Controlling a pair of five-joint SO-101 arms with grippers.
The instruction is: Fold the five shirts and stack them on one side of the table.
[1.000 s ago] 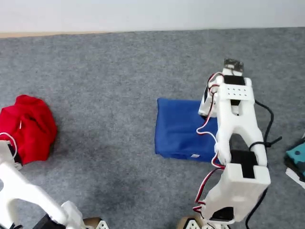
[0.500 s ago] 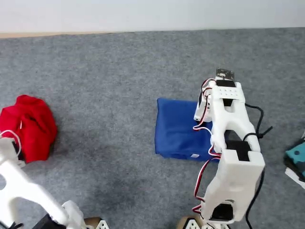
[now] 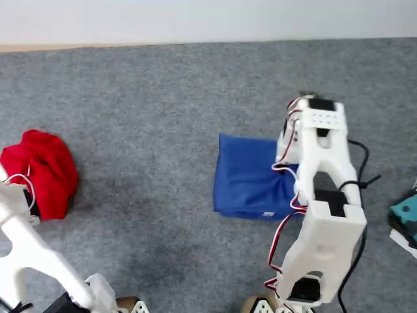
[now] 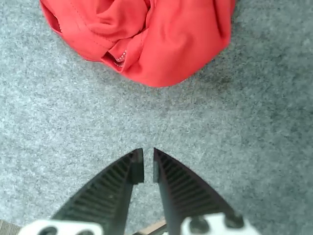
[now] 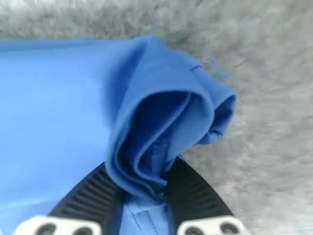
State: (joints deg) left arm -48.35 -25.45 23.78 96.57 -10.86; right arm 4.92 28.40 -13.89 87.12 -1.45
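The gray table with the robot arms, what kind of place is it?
Probably a robot lab bench for laundry-folding practice. Two white arms stand at a grey felt-covered table, the right gripper pinches a folded blue shirt, and a crumpled red shirt lies farther off.

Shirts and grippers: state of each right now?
blue shirt: folded flat, one edge bunched up.
red shirt: crumpled, unfolded.
teal cloth: cut off at frame edge, cannot tell.
right gripper: shut on blue shirt's bunched edge.
left gripper: shut, empty, apart from red shirt.
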